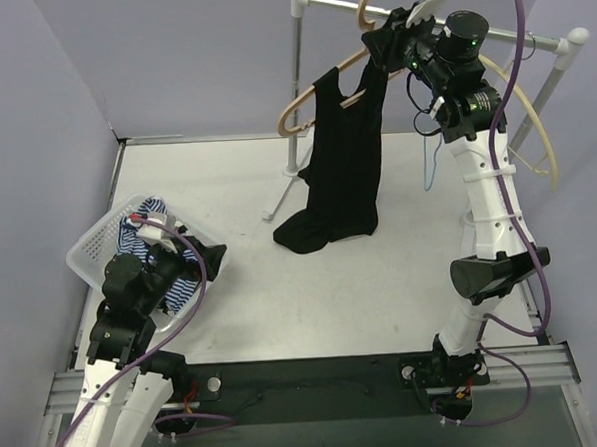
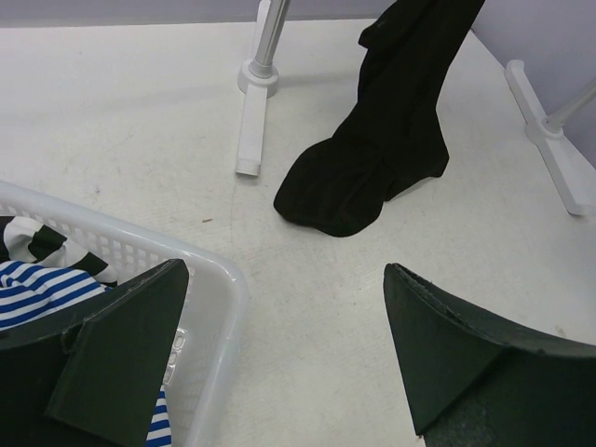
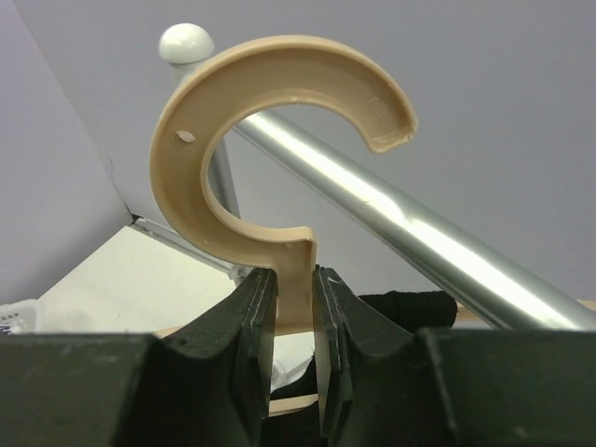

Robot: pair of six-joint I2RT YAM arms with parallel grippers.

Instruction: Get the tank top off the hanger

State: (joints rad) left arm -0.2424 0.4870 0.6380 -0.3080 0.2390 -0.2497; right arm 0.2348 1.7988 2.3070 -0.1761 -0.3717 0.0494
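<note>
My right wrist view shows the right gripper [image 3: 293, 303] pinching the hanger [image 3: 182, 168] neck; overhead, black tank top [image 1: 345, 161] dangles askew, hem on table [image 1: 333, 302], left gripper [image 2: 284, 279] spread wide.

Right arm [image 1: 487, 199] stretches high toward one o'clock, right gripper [image 3: 294, 303] clamped tight; left gripper [image 2: 284, 321], low at nine o'clock, gapes wide.
</note>
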